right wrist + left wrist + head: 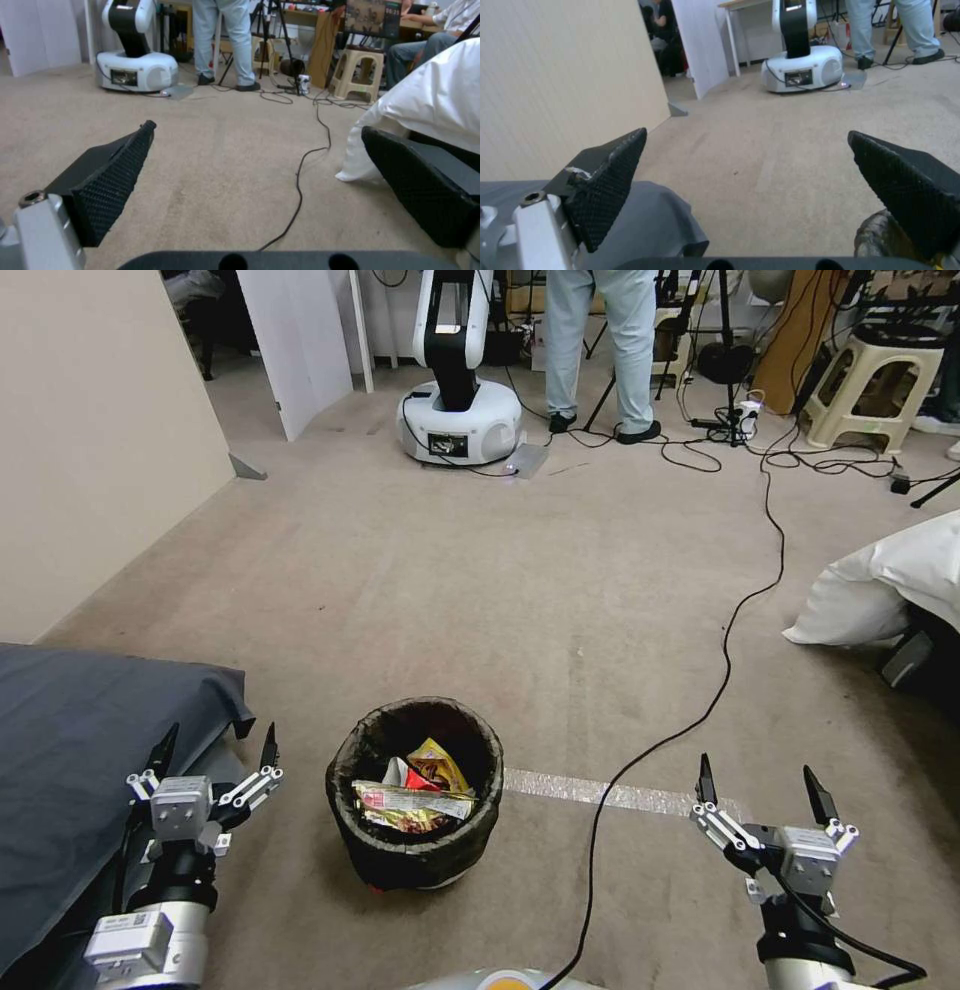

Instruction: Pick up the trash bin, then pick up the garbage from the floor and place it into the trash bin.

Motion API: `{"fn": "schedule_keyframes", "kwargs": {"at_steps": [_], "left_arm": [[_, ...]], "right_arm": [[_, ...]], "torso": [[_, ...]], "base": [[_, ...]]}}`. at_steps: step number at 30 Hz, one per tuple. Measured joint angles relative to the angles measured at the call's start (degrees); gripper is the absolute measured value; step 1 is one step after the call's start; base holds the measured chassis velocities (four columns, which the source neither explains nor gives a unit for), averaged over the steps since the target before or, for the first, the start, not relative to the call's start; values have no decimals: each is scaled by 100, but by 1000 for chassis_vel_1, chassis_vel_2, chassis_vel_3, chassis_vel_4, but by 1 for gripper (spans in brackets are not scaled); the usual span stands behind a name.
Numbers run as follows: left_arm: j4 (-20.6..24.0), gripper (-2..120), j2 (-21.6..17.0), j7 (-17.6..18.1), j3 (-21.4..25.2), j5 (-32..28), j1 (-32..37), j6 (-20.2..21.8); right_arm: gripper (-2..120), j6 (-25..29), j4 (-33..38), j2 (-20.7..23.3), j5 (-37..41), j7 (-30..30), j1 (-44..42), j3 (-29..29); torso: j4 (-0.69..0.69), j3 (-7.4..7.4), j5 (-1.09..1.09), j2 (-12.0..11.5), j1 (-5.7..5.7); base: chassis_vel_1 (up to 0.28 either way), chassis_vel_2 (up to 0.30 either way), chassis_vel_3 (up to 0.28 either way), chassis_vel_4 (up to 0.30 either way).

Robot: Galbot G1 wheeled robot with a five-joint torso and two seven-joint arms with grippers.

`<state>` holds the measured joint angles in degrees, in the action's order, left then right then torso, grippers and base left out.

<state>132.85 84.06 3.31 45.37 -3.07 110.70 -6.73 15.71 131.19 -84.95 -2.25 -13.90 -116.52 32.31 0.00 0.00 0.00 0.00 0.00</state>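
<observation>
I see the trash bin (415, 795) standing on the floor (480, 590) between my arms, snack wrappers (415, 795) inside, their print too small to read. Left gripper (215, 750) and right gripper (765, 780) hover spread wide, empty.

Left of my left claw (219, 735), a beige wall (100, 440) and grey bedding (70, 740); right of my right claw (757, 767), a white pillow (880, 580); tan floor (500, 590) ahead.
</observation>
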Motion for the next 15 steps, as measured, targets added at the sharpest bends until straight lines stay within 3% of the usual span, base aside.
{"fn": "schedule_keyframes", "kwargs": {"at_steps": [15], "left_arm": [[0,100,-1,0,0,-6,-3,7]], "right_arm": [[100,-7,0,0,6,2,3,0]], "torso": [[0,0,0,0,0]], "base": [[0,0,0,0]]}}
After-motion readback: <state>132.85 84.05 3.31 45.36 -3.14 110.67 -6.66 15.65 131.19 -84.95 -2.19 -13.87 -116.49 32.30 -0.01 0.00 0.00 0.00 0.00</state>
